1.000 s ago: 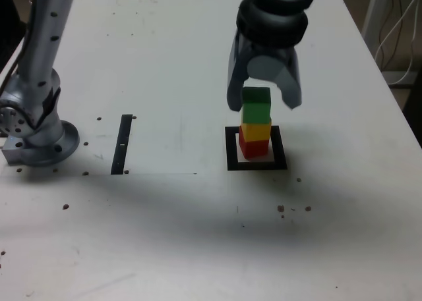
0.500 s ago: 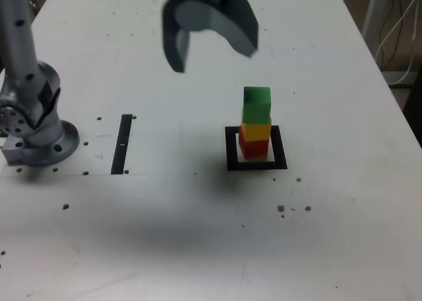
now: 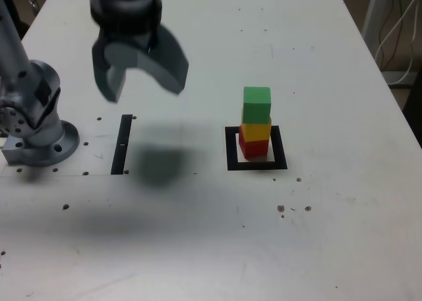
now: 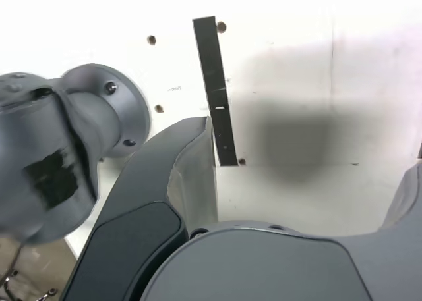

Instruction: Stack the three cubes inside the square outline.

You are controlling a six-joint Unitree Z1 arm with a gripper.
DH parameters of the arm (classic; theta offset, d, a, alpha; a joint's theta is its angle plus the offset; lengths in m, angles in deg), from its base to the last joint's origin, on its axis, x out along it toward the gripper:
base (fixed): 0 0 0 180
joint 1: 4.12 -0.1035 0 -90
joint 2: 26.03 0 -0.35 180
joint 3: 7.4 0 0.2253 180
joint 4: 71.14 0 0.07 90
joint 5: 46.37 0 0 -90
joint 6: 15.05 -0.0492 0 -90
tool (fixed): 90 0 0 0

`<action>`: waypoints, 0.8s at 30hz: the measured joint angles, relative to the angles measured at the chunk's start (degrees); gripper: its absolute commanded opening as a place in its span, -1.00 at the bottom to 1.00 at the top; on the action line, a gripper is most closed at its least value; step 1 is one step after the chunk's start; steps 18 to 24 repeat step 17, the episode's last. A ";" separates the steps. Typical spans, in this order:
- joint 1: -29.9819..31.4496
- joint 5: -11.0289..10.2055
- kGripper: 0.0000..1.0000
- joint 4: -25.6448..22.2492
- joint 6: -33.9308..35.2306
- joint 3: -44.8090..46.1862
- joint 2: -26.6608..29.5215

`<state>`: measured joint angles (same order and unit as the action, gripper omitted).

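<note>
Cubes: green cube on yellow cube on red cube, one stack, exterior view only.
Square outline: black frame around the red cube at its base; in the wrist view just a dark sliver at the picture's border, too little to identify.
Gripper: jaws wide apart, nothing between them, up over the table, on the exterior view's left of the stack, well apart from it; blurred.
Strip: black strip flat on table, seen in both views, between arm base and stack in exterior view.
Strip detail: wrist view adds a small pale mark on it; one gripper finger overlaps the view near its end.
Arm base: grey base, both views; bolts on flange plainer in wrist view.
Table: white tabletop, small dark holes, gripper's soft shadow beside strip.
Cables: pale cable past table edge, exterior only.
In the way: nothing touching stack.
</note>
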<state>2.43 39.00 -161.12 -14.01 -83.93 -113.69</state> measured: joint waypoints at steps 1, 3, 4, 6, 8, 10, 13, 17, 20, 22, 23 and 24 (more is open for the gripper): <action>0.00 0.24 0.99 1.76 0.08 1.89 0.00; 0.00 0.62 0.99 4.90 0.30 5.74 -0.08; -0.11 0.78 0.99 6.17 0.44 7.85 -0.12; -0.54 1.02 0.99 8.44 0.67 11.16 -0.18; -1.01 1.18 1.00 9.87 1.04 13.19 -0.26; -1.27 1.31 1.00 10.61 1.35 14.80 -0.26; -1.44 1.36 1.00 11.39 1.73 16.47 -0.19; -1.63 2.21 1.00 12.96 1.84 17.66 0.01; -1.63 2.21 1.00 12.96 1.84 17.66 0.01; -1.63 2.21 1.00 12.96 1.84 17.66 0.01; -1.63 2.21 1.00 12.96 1.84 17.66 0.01; -1.63 2.21 1.00 12.96 1.84 17.66 0.01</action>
